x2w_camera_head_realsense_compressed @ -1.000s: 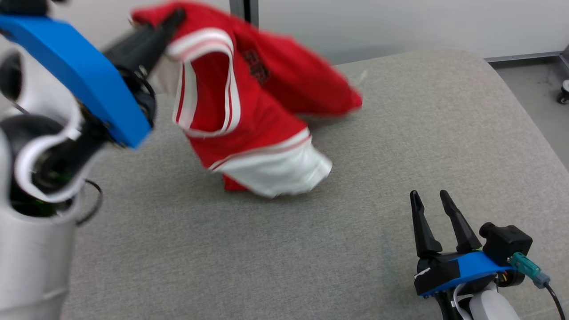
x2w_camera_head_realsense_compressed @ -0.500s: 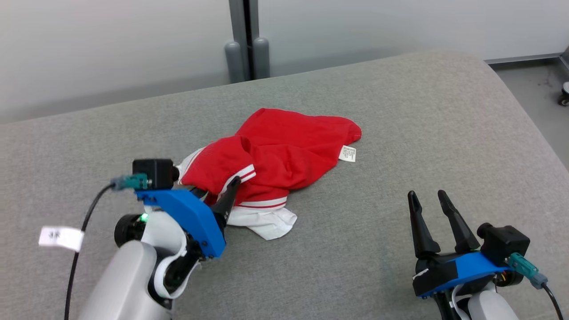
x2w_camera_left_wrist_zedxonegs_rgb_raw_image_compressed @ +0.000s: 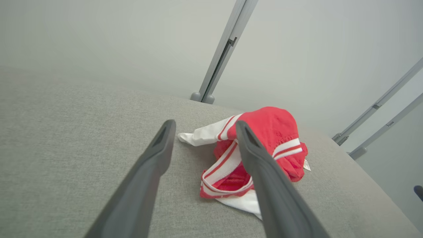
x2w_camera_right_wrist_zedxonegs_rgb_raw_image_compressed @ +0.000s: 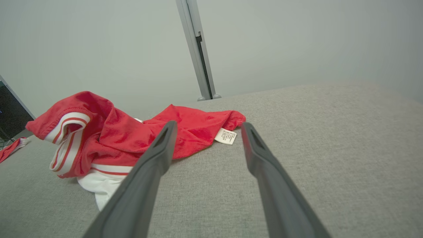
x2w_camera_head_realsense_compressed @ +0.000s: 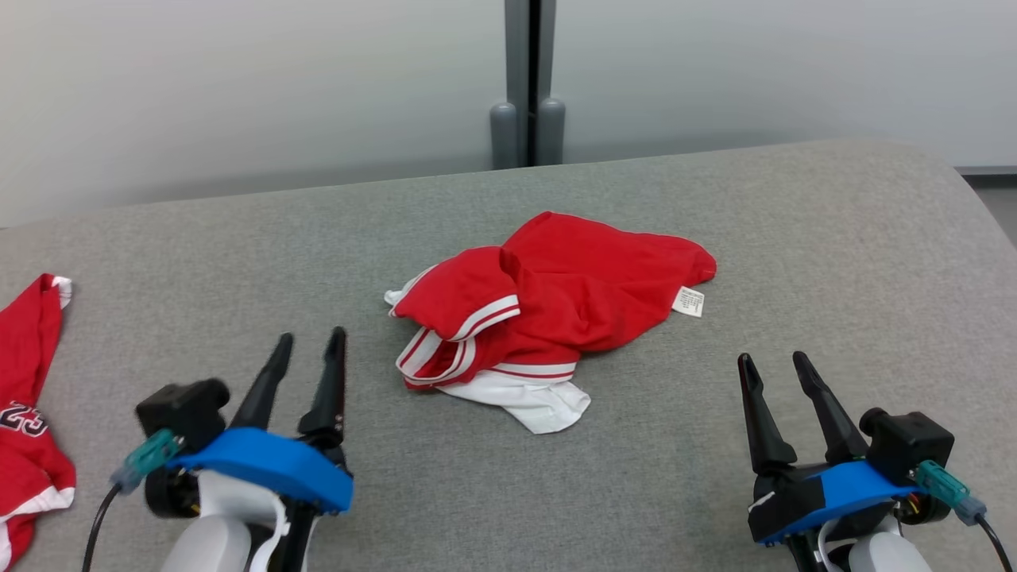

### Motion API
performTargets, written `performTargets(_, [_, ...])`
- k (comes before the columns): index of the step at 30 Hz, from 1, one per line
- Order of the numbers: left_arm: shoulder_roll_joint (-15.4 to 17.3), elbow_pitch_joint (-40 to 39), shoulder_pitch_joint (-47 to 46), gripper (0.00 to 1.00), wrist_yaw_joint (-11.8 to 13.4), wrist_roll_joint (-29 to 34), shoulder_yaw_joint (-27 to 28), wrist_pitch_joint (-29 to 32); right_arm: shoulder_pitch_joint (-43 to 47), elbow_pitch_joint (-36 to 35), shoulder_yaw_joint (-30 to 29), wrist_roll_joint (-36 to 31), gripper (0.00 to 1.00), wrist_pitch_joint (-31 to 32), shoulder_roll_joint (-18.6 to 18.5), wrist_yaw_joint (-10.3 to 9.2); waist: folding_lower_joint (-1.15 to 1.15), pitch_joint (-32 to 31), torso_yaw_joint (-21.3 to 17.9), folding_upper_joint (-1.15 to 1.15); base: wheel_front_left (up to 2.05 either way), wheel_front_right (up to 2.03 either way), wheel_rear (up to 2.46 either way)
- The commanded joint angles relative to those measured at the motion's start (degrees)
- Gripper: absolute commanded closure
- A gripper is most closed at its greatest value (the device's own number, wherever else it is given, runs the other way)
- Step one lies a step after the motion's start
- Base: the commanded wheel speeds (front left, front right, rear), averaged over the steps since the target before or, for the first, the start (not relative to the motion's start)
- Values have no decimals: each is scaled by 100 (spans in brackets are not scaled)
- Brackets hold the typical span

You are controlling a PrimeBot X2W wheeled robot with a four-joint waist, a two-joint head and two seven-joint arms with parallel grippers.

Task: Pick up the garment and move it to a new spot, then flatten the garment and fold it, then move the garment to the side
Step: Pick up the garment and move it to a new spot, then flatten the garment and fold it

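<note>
The garment point(x2w_camera_head_realsense_compressed: 556, 302), red with white striped trim and a white care tag, lies crumpled in a heap at the middle of the grey padded table point(x2w_camera_head_realsense_compressed: 715, 199). My left gripper point(x2w_camera_head_realsense_compressed: 310, 343) stands open at the lower left, empty, a short way left of the heap. My right gripper point(x2w_camera_head_realsense_compressed: 769, 361) stands open at the lower right, empty, well clear of the cloth. The garment point(x2w_camera_left_wrist_zedxonegs_rgb_raw_image_compressed: 264, 138) lies just beyond the left fingers in the left wrist view. In the right wrist view the garment point(x2w_camera_right_wrist_zedxonegs_rgb_raw_image_compressed: 109, 132) spreads to the left beyond the right fingers.
A second red garment point(x2w_camera_head_realsense_compressed: 28, 397) with a number print lies at the table's left edge. A grey post point(x2w_camera_head_realsense_compressed: 528, 87) and pale wall panels stand behind the table. Bare grey table surface surrounds the heap on all sides.
My left gripper has opened and let go of the garment, which dropped into a heap on the table. The left arm drew back to the lower left. The camera has shifted.
</note>
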Motion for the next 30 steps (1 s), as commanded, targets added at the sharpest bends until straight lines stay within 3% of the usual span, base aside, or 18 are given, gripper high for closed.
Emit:
performTargets(1, [56, -33, 136, 0, 25, 84, 97, -263, 94, -36, -23, -44, 0, 35, -22, 14, 0, -10, 76, 0, 0, 0, 0])
performTargets(9, [211, -39, 649, 0, 151, 544, 408, -1351, 222, -138, -24, -150, 0, 223, -22, 14, 0, -132, 296, 0, 0, 0, 0])
performTargets(16, [338, 133, 1004, 0, 358, 1157, 442, -1469, 362, -214, -52, -225, 0, 402, -22, 14, 0, -212, 378, 0, 0, 0, 0])
performTargets(30, [222, -105, 1191, 0, 346, 1279, 507, -1478, 446, -273, 7, -133, 0, 445, -23, 14, 0, -217, 388, 0, 0, 0, 0])
